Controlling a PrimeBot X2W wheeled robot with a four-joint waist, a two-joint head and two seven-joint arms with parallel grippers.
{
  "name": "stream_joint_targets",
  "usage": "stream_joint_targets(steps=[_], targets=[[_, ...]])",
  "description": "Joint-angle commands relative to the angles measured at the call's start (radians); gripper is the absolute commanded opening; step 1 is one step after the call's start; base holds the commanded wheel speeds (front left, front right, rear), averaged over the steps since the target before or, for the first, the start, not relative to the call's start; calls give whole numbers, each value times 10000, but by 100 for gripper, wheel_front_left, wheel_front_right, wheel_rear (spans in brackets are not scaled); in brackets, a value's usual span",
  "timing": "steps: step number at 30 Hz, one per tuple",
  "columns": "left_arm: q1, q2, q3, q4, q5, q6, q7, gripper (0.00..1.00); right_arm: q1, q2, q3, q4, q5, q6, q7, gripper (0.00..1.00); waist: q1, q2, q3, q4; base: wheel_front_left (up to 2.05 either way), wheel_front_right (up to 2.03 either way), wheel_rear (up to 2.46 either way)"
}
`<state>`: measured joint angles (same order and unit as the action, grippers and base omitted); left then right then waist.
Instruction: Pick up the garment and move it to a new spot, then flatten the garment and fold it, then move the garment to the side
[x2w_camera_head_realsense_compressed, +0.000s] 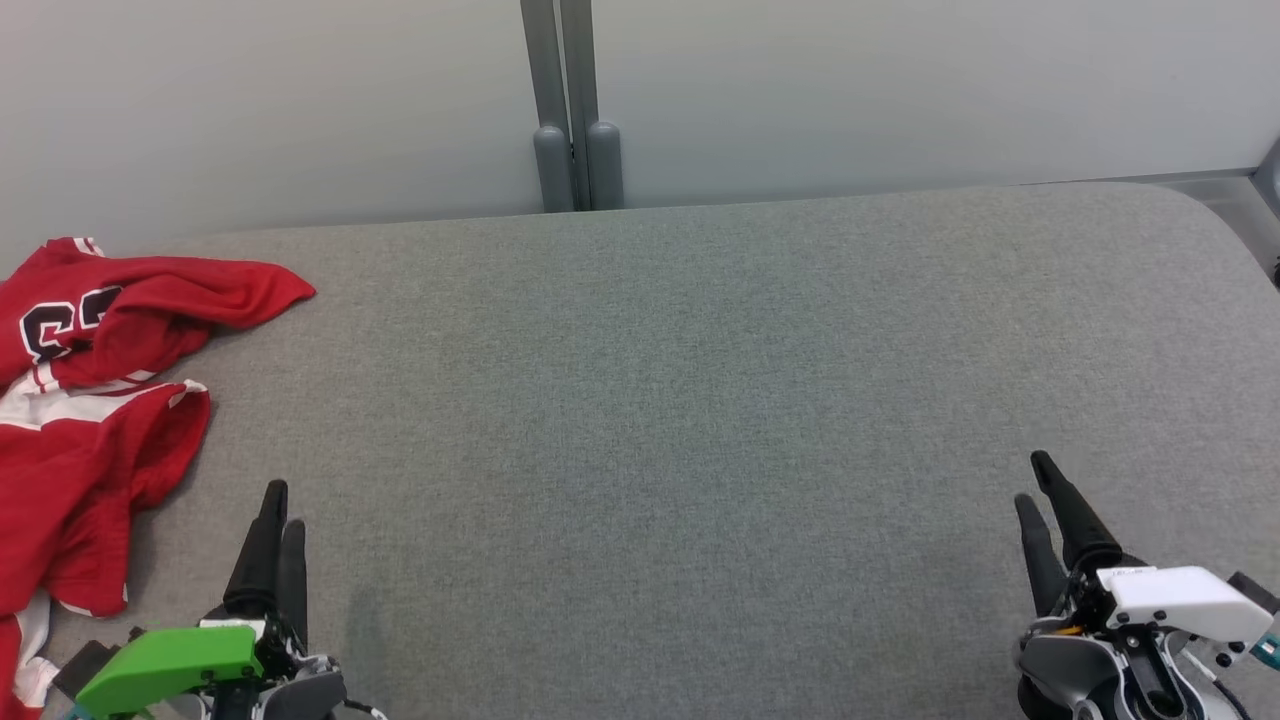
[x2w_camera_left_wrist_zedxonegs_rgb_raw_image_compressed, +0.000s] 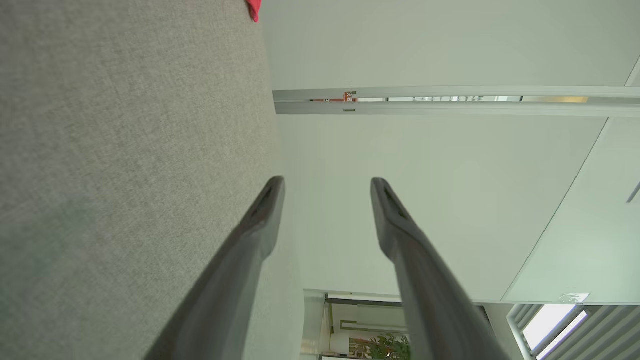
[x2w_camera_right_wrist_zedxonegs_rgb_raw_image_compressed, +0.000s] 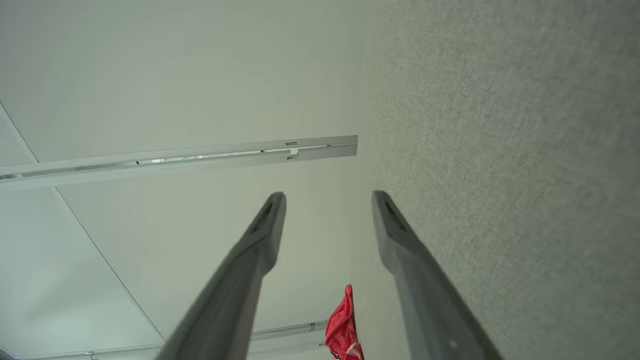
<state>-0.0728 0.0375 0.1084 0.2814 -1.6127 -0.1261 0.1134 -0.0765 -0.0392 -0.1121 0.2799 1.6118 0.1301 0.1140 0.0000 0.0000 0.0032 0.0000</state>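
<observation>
- A grey fabric surface (x2w_camera_head_realsense_compressed: 640, 400) stretches before a pale wall (x2w_camera_head_realsense_compressed: 900, 90).
- The crumpled red garment (x2w_camera_head_realsense_compressed: 90, 400) lies at its left edge.
- My left gripper (x2w_camera_head_realsense_compressed: 285, 506) and right gripper (x2w_camera_head_realsense_compressed: 1031, 478) hover near, jaws apart, empty.

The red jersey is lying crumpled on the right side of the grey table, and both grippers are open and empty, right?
Not quite: the head view shows the red jersey crumpled on the grey table's left side. The left gripper and right gripper are indeed open and empty.
</observation>
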Motion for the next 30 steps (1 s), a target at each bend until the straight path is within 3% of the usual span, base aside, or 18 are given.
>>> stream_joint_targets(steps=[1,13,30], targets=[[-72,18,-61,-101,-1,-7,-75,100,-47,-27,43,-130,-30,0,-85,100,0,0,0,1,0,0,0],[-29,85,-567,-167,937,105,-677,100,139,-121,442,-543,-1412,1,-677,100,0,0,-12,9,0,0,0],[188,281,-1254,-124,4764,602,-1386,100,234,-507,920,-1304,-5884,3,-1390,100,0,0,-67,53,0,0,0]])
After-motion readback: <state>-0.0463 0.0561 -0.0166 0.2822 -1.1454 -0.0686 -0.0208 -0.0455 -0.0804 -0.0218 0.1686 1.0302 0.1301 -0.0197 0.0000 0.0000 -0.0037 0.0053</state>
